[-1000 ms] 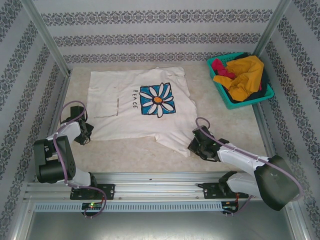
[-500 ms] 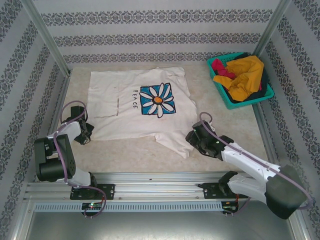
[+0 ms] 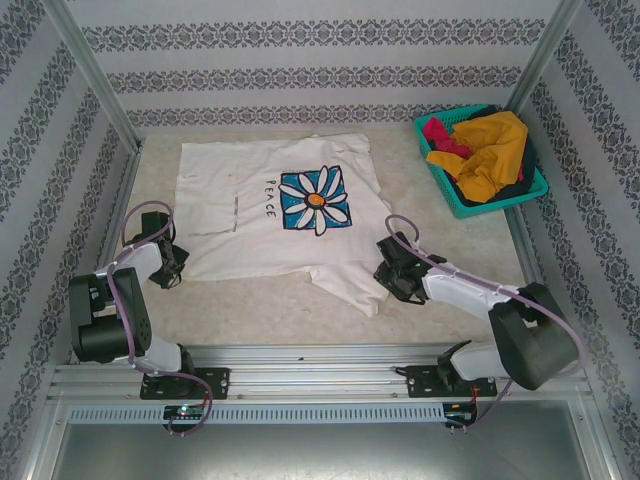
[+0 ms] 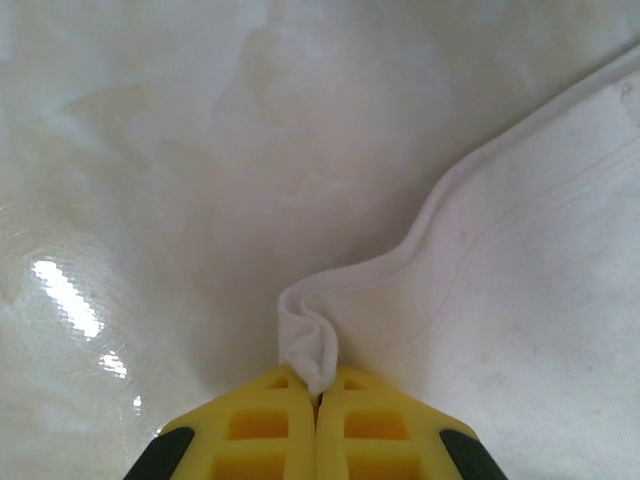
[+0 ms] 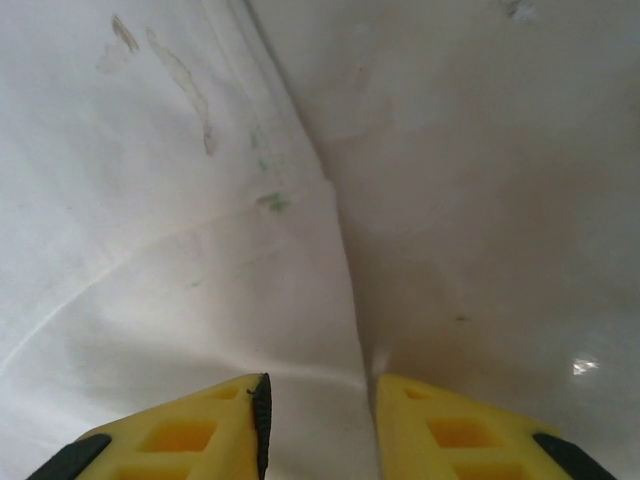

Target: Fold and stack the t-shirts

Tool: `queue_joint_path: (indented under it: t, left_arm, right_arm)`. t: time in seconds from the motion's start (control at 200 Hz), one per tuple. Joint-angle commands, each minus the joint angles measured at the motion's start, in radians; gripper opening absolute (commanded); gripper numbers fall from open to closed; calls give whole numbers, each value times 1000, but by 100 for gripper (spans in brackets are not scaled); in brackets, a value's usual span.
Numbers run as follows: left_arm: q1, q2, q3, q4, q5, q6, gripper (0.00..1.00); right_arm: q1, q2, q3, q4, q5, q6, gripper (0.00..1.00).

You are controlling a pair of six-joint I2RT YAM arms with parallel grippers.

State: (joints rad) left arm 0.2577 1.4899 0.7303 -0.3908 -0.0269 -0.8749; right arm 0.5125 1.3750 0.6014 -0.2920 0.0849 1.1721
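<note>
Fold nears: right tool, moved in at 5 o'clock, now straddles hem of cream t-shirt half-open, gripping nothing; left tool stays clamped on its 8 o'clock corner.

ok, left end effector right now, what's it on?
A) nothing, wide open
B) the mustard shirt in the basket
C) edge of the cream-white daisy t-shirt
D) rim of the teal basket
C: in the left wrist view the left end effector is closed tight on a bunched bit of the edge of the cream-white t-shirt.
</note>
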Motion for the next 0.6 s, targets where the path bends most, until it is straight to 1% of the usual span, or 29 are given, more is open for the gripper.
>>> queue_joint_path:
  t: [0.0,0.06,0.17,0.23,0.335,0.41,0.46,0.6]
  left_arm:
    - [12,16,-1,14,7,13,0]
    - [12,18,-2,16,5,13,0]
    - [12,25,-2,19,12,16,0]
    - [12,27,-4,21,13,16,0]
    - [13,28,-5,21,12,19,0]
    - [13,27,-6,22,10,20,0]
    - [13,27,-6,22,8,22,0]
    - [13,24,-8,21,9,23,0]
  right_arm:
    - [2,41,26,34,-58,-10,35]
    - [2,60,26,45,-78,-8,35]
    - [2,79,28,58,-98,-27,40]
    - [0,87,26,56,-96,-32,39]
    - [-2,87,24,64,-108,-70,27]
    - [-2,72,32,47,-103,-94,9]
    - [-2,54,35,32,-85,-107,0]
    - [-2,-25,20,26,-46,-131,0]
